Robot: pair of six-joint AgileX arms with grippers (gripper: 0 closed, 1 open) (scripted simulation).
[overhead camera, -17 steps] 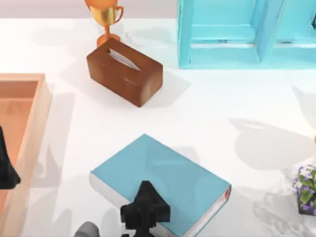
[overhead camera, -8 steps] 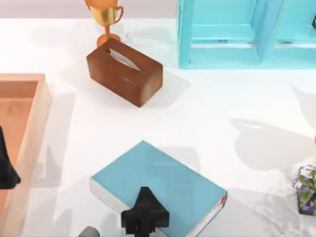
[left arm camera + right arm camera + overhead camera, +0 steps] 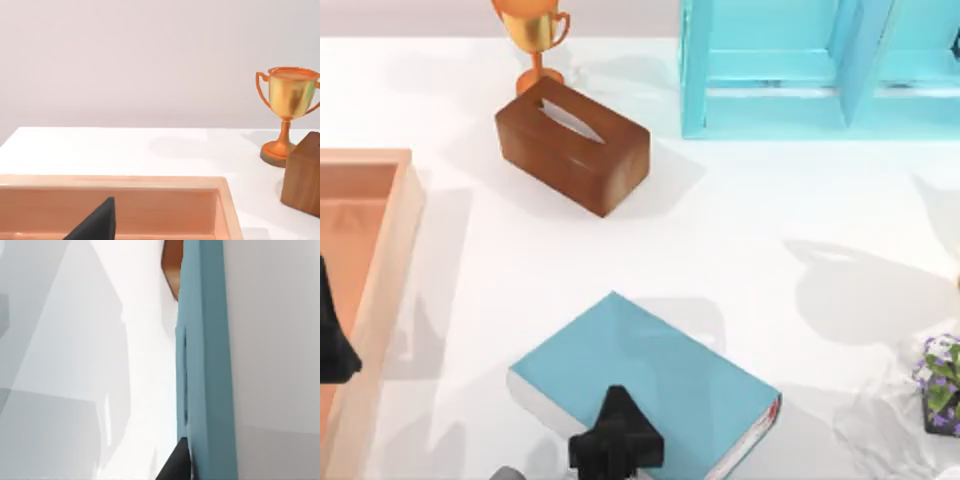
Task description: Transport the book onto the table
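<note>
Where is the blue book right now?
In the top view the book is at the bottom centre over the white table, below the brown box, with the right gripper on its near edge.

One book (image 3: 660,385) on show, teal cover, and one white table (image 3: 770,210) under it all. One brown tissue box (image 3: 573,145) sits up near the far side, and right behind it there's one gold trophy cup (image 3: 532,35). One wooden tray (image 3: 380,270) runs along the left edge. One turquoise shelf unit (image 3: 800,70) stands at the back. One small potted plant with purple flowers (image 3: 942,385) peeks in at the right edge. And two dark grippers: one over the book (image 3: 615,440), one by the tray (image 3: 332,335). That makes one of each thing and a pair of grippers.
</note>
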